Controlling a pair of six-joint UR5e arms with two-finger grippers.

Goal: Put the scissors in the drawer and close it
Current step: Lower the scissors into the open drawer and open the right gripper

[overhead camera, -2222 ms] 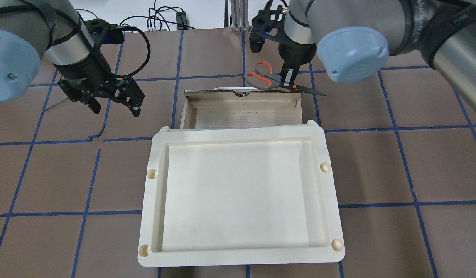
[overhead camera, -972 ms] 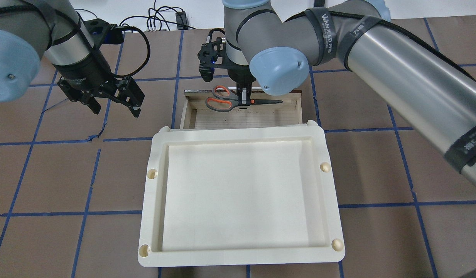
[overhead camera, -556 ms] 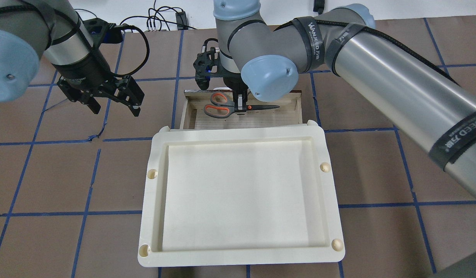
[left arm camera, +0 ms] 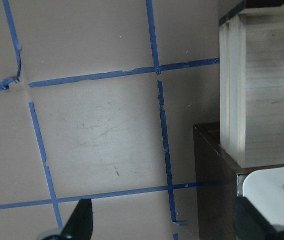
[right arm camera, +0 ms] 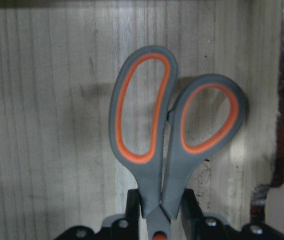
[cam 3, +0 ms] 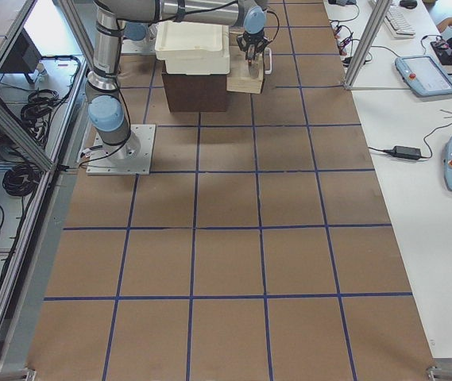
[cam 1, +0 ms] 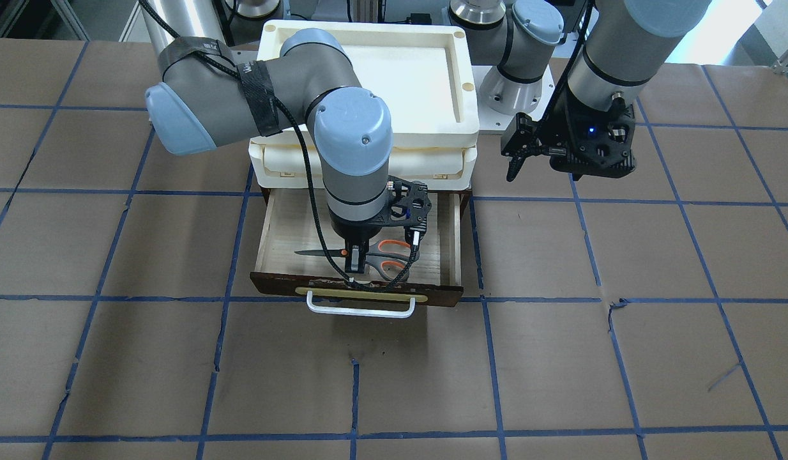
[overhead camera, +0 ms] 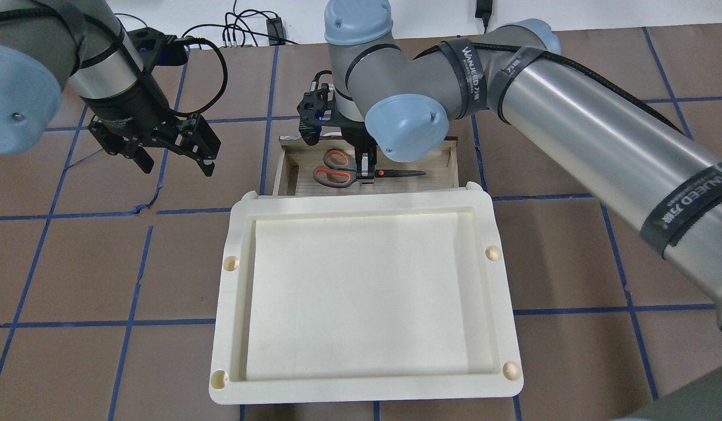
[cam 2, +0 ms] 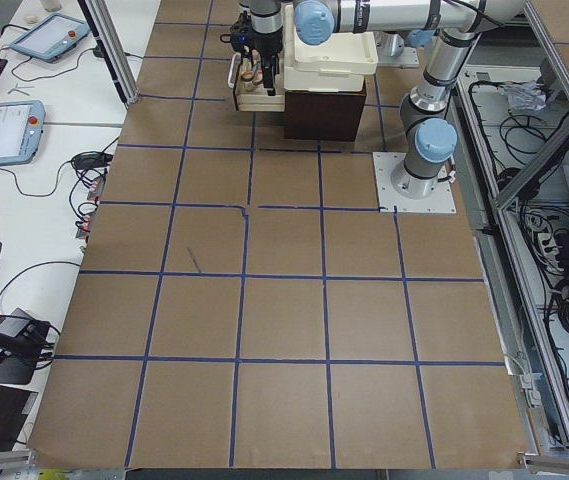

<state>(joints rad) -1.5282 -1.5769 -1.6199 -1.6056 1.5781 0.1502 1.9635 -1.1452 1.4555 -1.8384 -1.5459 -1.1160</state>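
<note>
The drawer stands pulled out from under the cream tray; its dark brown front with white bar handle faces away from me. My right gripper is inside the drawer, shut on the scissors at their pivot. The scissors lie flat and low over the wooden floor, with the orange-lined loops towards my left and the blades towards my right. I cannot tell whether they touch the floor. My left gripper is open and empty, above the table left of the drawer.
A cream-white plastic tray sits on top of the dark brown cabinet that holds the drawer. Brown paper with blue tape lines covers the table. Cables lie at the far edge.
My right arm carried the scissors from above the drawer's front edge to the left and down into the drawer. My left arm has barely moved.
</note>
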